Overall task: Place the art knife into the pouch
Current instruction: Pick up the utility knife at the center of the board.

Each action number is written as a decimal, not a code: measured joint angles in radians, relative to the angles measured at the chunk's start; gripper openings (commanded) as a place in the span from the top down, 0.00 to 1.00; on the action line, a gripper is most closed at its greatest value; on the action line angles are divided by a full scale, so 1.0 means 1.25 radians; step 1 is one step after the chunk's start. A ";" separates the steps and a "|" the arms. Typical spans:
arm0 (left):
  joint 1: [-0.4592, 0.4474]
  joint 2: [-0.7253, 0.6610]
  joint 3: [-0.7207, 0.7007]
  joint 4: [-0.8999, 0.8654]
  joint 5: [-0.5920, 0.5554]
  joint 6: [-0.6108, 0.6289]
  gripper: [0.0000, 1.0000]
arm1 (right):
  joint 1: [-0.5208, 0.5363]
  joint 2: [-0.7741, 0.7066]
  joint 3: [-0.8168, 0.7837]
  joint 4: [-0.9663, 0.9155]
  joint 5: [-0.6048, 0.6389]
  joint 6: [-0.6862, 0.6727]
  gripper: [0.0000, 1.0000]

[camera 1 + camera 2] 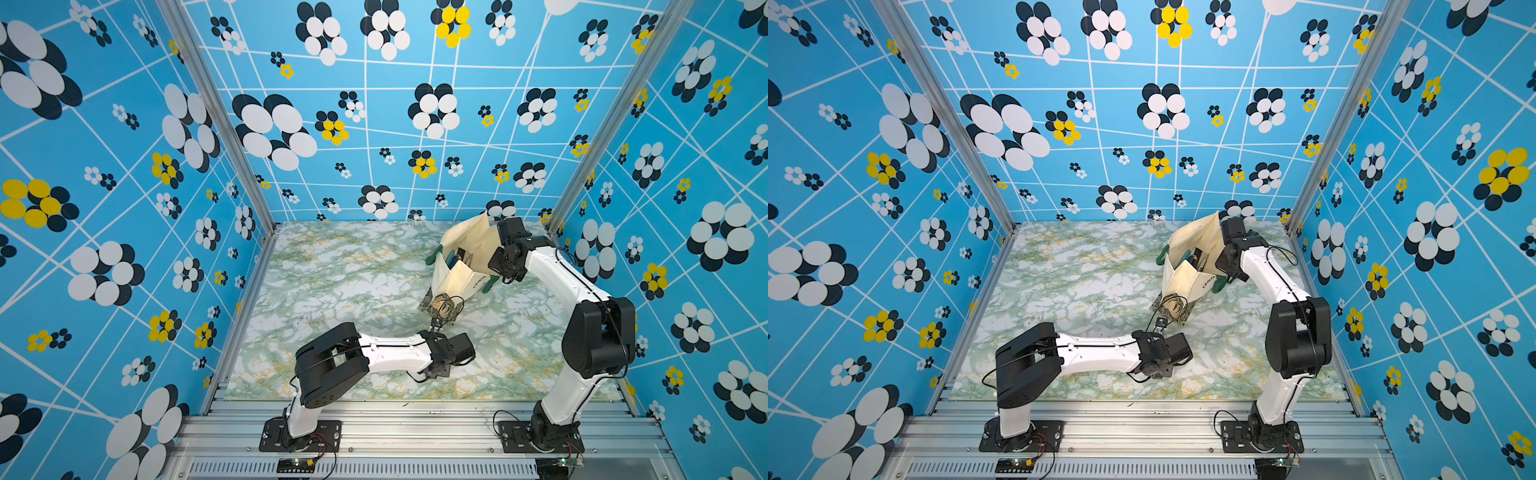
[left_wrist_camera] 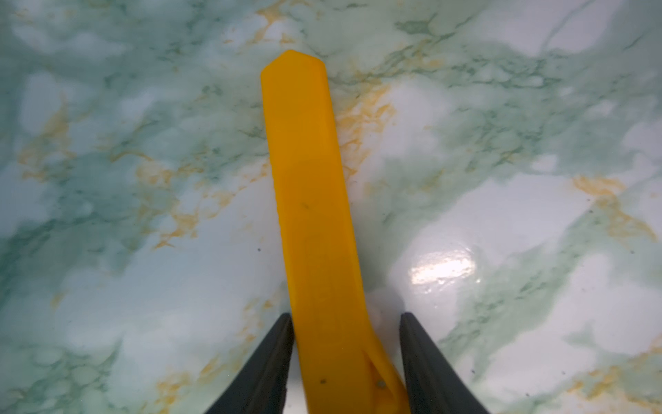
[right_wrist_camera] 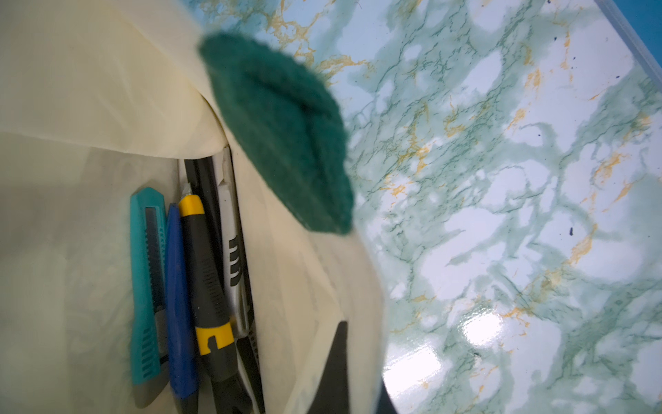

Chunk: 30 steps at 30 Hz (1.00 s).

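One finger (image 2: 272,358) is pressed to the knife (image 2: 311,215) between the left claw's (image 2: 344,314) jaws (clamping cannot be told), so it could be twisted loose before the pouch (image 1: 454,276) is reached.

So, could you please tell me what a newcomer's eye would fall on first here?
Probably the loud blue flower-patterned walls around the marble table. Next, the cream pouch at the table's far right, its edge pinched by the right fingers, with several knives already inside. In the left wrist view, a bright yellow art knife lies on the marble between the left fingers.
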 measured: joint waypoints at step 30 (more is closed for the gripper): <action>0.107 -0.243 0.083 -0.032 -0.056 0.180 0.76 | -0.004 0.059 0.106 -0.021 -0.030 -0.004 1.00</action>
